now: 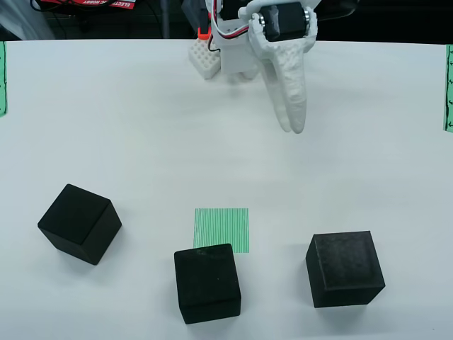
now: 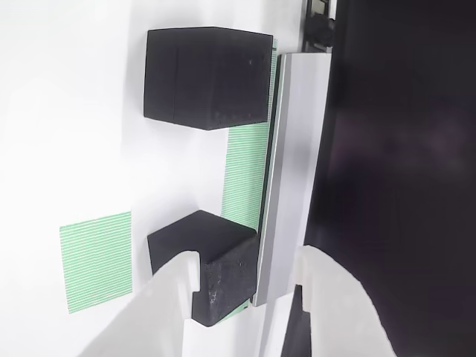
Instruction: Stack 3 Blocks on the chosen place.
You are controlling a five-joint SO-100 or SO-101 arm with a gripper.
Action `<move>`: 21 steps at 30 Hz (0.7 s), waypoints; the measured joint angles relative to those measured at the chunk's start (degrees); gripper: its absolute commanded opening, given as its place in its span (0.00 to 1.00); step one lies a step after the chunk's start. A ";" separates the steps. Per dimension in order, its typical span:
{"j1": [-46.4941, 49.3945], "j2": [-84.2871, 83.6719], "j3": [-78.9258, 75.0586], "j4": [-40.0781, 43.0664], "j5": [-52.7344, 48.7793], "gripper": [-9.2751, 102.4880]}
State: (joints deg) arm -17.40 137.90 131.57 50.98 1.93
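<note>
Chosen place bare, lying about midway between the counter's side edges and toward its near edge in the view from above. No stacking done yet: all three blocks on the counter, all three left to place. Middle block just nearside of the patch and overlapping its near edge in that view; left block and right block well apart on either side. End effector up by the far edge, well away from every block, fingers apart with a clear gap between, holding nothing. From above, also a long green strip at the right edge. In the view that rides on the end effector, something different: two of the blocks seen close, a metal rail beside them, and more green striping along that rail, perhaps a reflection; cannot tell. White finger parts there run past the frame edge, with an open gap between them.
</note>
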 measured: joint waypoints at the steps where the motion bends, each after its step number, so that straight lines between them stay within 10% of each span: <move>1: 0.09 -2.29 -1.93 0.88 0.44 0.27; 21: -0.79 -42.19 -37.27 18.81 0.62 0.37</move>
State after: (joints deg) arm -18.19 95.71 94.31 69.79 2.55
